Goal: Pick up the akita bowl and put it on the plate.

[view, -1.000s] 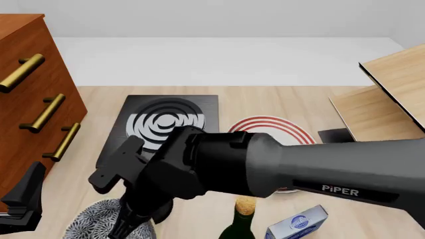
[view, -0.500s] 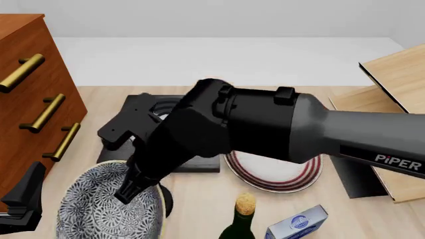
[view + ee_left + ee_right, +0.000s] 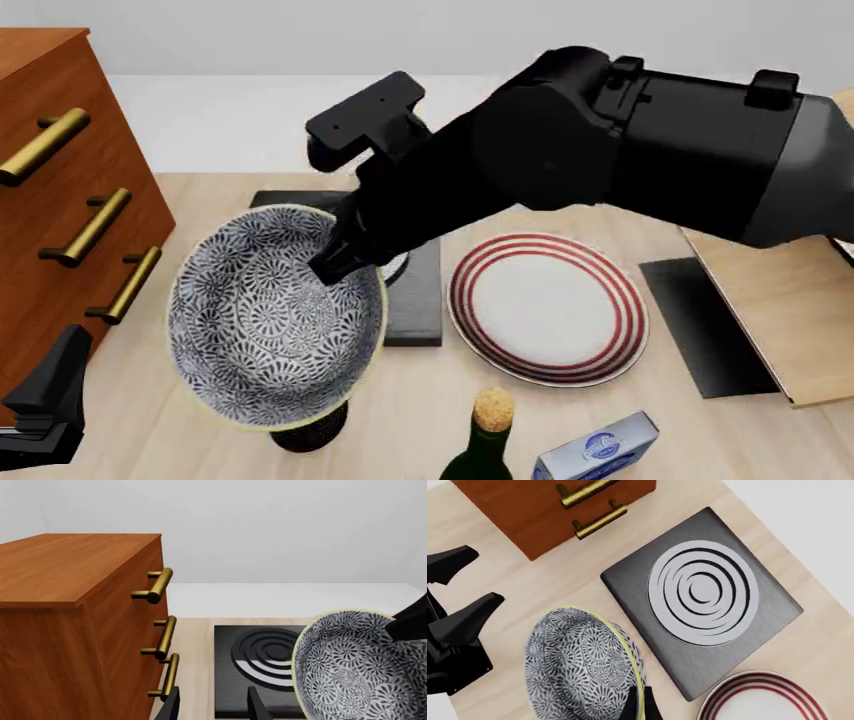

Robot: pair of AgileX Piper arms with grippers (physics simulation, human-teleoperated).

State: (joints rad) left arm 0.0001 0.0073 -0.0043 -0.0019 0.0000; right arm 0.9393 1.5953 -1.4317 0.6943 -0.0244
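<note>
Akita bowl (image 3: pixel 274 315) airborne, tipped on edge, nothing in it, left of the plate (image 3: pixel 547 307), also bare. Right gripper (image 3: pixel 350 262) pinches its rim. Left gripper (image 3: pixel 212 705) looks parted, holding nothing, though mostly cropped.

Front view looks down the bench (image 3: pixel 561 200); both wrist views, closer in, share the black slab (image 3: pixel 707 600) and drawers (image 3: pixel 80 630).

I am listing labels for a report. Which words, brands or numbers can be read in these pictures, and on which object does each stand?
None can be read.
The small blue-and-white box carries a round emblem, too small to read.
The corked bottle shows no label.
</note>
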